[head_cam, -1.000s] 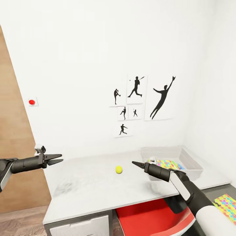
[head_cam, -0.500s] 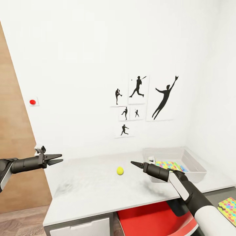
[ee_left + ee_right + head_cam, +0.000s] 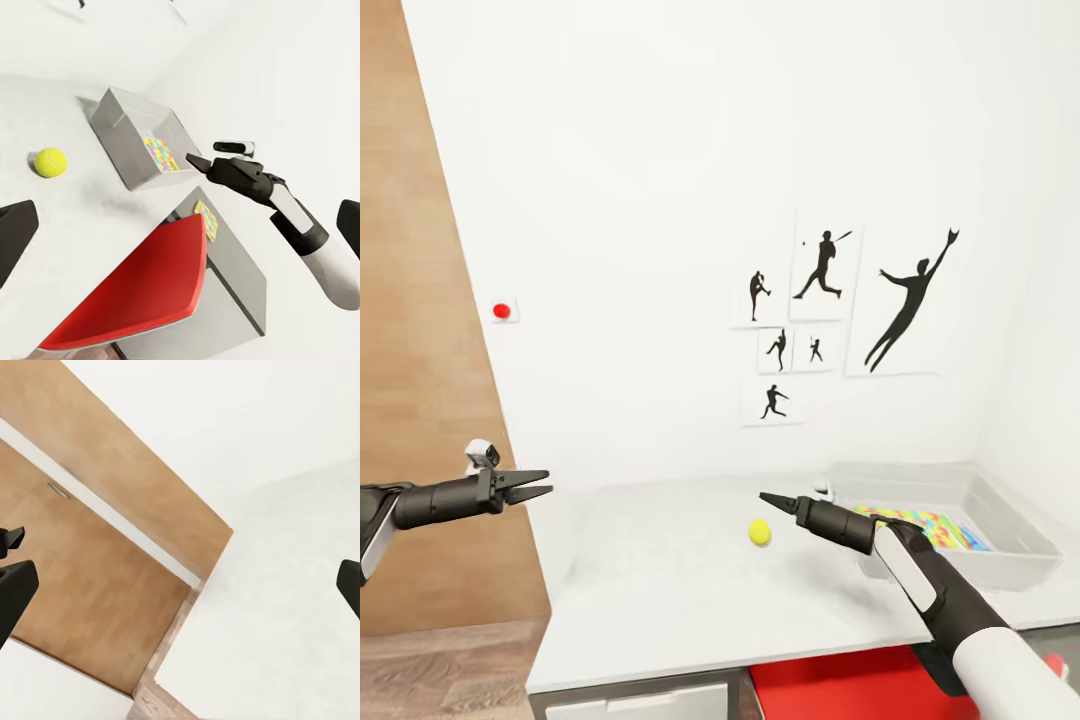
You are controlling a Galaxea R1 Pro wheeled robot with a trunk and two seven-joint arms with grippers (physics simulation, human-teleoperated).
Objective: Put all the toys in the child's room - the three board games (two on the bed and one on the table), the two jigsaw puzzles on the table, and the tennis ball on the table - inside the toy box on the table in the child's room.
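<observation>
The tennis ball [image 3: 760, 532] [image 3: 50, 161] rests on the white table [image 3: 660, 590], close to the tip of my right gripper [image 3: 765, 498] [image 3: 191, 159] and a little lower in the head view. That gripper is open and holds nothing. My left gripper [image 3: 548, 482] hovers open and empty beyond the table's left end. The light-grey toy box [image 3: 1015, 565] [image 3: 120, 142] stands at the table's right, with a jigsaw puzzle [image 3: 925, 527] [image 3: 161, 154] lying inside. Another jigsaw puzzle [image 3: 206, 219] lies on the lower dark-grey section.
A red chair [image 3: 840, 685] [image 3: 150, 285] is tucked under the table's front edge. A wooden door panel [image 3: 420, 350] rises at the left, and a red button [image 3: 502, 311] sits on the white wall. Black silhouette pictures [image 3: 825, 320] hang above the table.
The whole picture has shifted to the right, so the camera has turned left. Both arms keep their places in the view. The ball and the toy box have not moved on the table.
</observation>
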